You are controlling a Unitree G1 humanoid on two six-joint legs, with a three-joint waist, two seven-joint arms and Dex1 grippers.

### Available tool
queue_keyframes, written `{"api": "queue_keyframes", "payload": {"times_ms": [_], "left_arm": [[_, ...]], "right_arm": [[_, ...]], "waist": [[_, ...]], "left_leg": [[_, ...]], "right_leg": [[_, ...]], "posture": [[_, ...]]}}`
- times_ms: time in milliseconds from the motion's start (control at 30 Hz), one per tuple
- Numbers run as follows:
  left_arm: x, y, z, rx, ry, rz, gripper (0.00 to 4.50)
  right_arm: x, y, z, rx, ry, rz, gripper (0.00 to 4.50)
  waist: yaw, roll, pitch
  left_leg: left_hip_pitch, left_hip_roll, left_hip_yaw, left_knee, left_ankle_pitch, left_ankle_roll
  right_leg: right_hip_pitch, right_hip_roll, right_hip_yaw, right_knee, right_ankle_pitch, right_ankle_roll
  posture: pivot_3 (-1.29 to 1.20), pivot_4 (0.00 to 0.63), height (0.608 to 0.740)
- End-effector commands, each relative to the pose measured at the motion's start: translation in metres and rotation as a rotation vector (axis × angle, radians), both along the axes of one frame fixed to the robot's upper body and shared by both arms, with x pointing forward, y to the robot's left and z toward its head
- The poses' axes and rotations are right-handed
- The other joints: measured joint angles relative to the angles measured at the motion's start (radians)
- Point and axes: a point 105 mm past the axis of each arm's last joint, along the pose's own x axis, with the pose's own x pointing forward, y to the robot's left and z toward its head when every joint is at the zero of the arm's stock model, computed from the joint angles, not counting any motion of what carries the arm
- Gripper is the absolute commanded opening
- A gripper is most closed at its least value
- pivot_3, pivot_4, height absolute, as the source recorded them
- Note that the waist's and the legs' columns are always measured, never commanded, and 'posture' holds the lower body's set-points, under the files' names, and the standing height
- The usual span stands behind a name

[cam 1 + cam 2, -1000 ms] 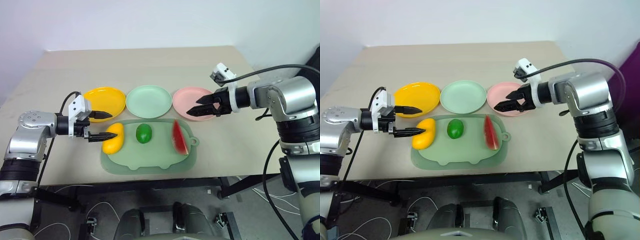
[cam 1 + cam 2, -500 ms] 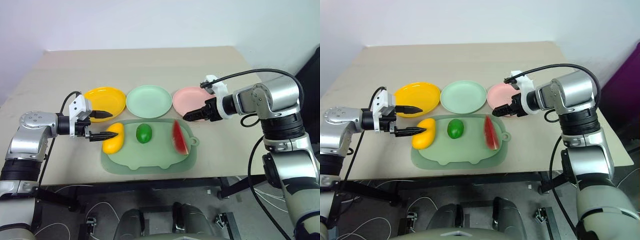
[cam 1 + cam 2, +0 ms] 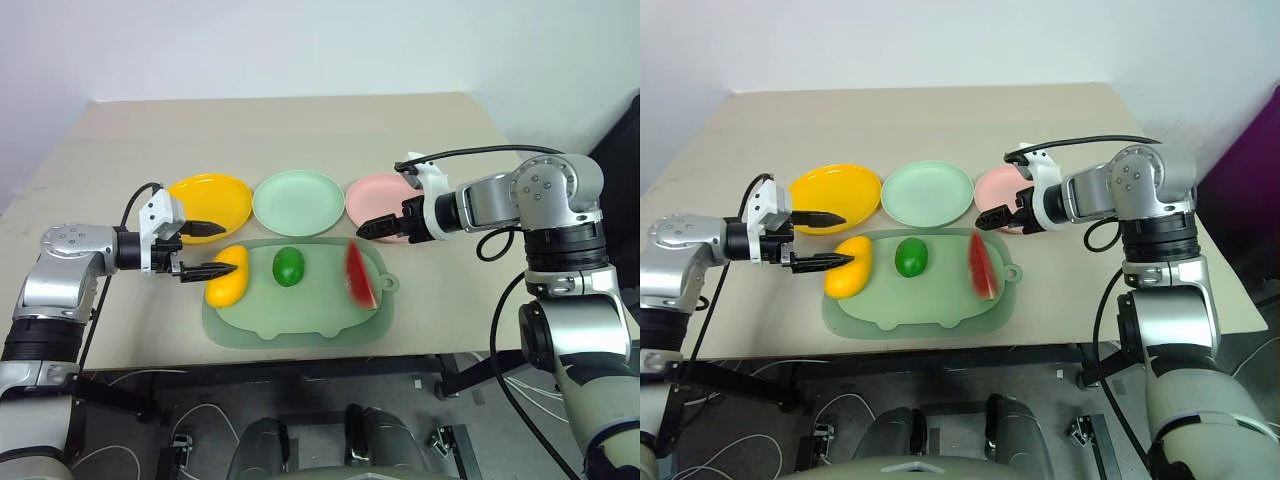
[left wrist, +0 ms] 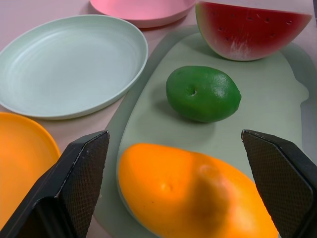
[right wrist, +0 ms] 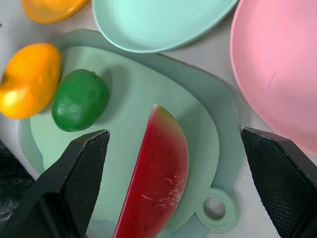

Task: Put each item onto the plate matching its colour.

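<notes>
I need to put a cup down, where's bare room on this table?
Free: the wide table strip behind the yellow plate, green plate and pink plate. Crowded: the mat, holding all three toy foods, with both grippers beside it.

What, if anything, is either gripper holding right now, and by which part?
Nothing is held. The left gripper stands open around the end of the yellow mango, not closed on it. The right gripper is open above the watermelon wedge.
</notes>
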Motion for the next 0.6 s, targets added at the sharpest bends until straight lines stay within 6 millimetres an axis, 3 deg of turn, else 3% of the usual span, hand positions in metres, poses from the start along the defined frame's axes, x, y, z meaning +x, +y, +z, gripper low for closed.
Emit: {"api": "queue_keyframes", "payload": {"times_ms": [33,233,600], "left_arm": [[0.003,-0.002,0.013,0.006,-0.049,-0.012,4.48],[0.003,-0.001,0.013,0.011,-0.048,-0.01,4.48],[0.004,0.0,0.013,0.003,-0.046,0.0,4.48]], "right_arm": [[-0.001,-0.001,0.012,0.011,-0.025,-0.025,4.5],[0.006,-0.01,0.017,-0.013,-0.013,-0.135,4.5],[-0.004,0.001,0.013,0.031,0.034,-0.143,4.5]], "waist": [[0.0,0.0,0.0],[-0.001,0.0,0.0],[0.0,0.0,0.0]], "left_leg": [[0.0,0.0,0.0,0.0,0.0,0.0],[0.0,0.0,0.0,0.0,0.0,0.0],[0.0,0.0,-0.001,-0.001,0.0,0.001]], "right_leg": [[0.0,0.0,0.0,0.0,0.0,0.001],[0.0,0.0,0.0,-0.002,0.0,0.001],[0.001,0.0,0.0,-0.003,0.0,0.001]], "posture": [[0.0,0.15,0.74],[0.0,0.15,0.74],[0.0,0.15,0.74]]}}
